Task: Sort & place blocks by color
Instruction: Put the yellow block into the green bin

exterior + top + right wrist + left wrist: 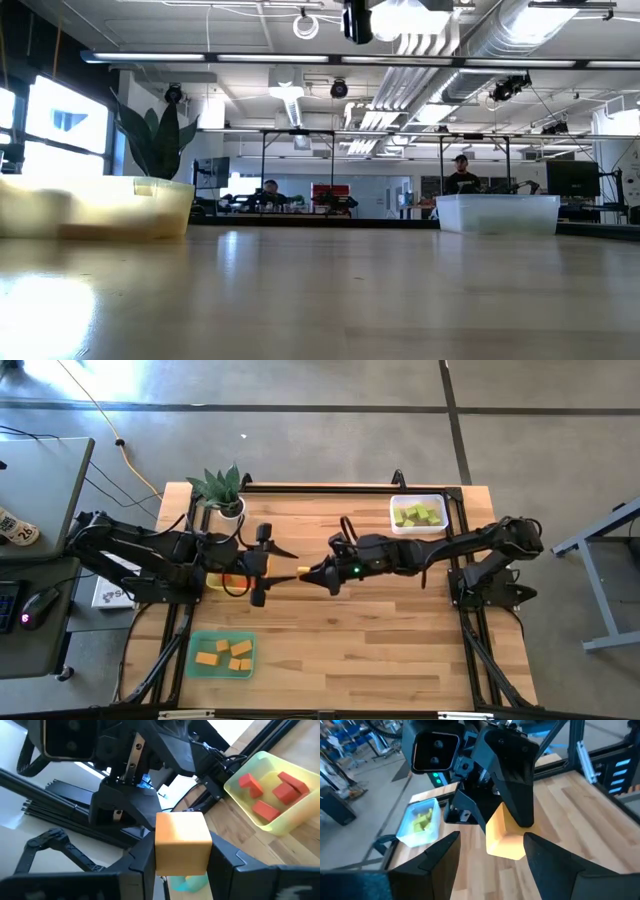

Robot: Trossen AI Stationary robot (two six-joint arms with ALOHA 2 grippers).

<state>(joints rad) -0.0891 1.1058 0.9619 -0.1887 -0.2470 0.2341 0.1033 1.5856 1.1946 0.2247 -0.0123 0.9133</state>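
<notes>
my right hand (303, 573) hangs over the middle of the pale wooden desk (380, 630), its two dark fingers pinched tight on a small orange cube block (182, 842). i hold that block out toward nine o'clock, clear of the desk surface. my left hand (490, 855) faces it from the nine o'clock side, fingers spread wide, one on either side of the orange block but not touching it as far as i can see. it looks to me like a hand-over in mid-air, and i judge the block is mine alone for now.

as for progress: the clear plastic tray (418, 514) at about one o'clock on the desk holds a handful of light green blocks (419, 516). the green tray (221, 656) at about seven o'clock holds several orange blocks (228, 655). the translucent yellow tray (270, 795), partly hidden under my left arm at nine o'clock, holds at least four red blocks (277, 792). i see no loose blocks lying on the bare desk, so i reckon the sorting is nearly finished and the orange block in my grip may be the last one out. what seems left is passing it across and getting it down into the green tray with the other orange ones.

a small potted plant with spiky green leaves (222, 490) stands at eleven o'clock, out of the way.
</notes>
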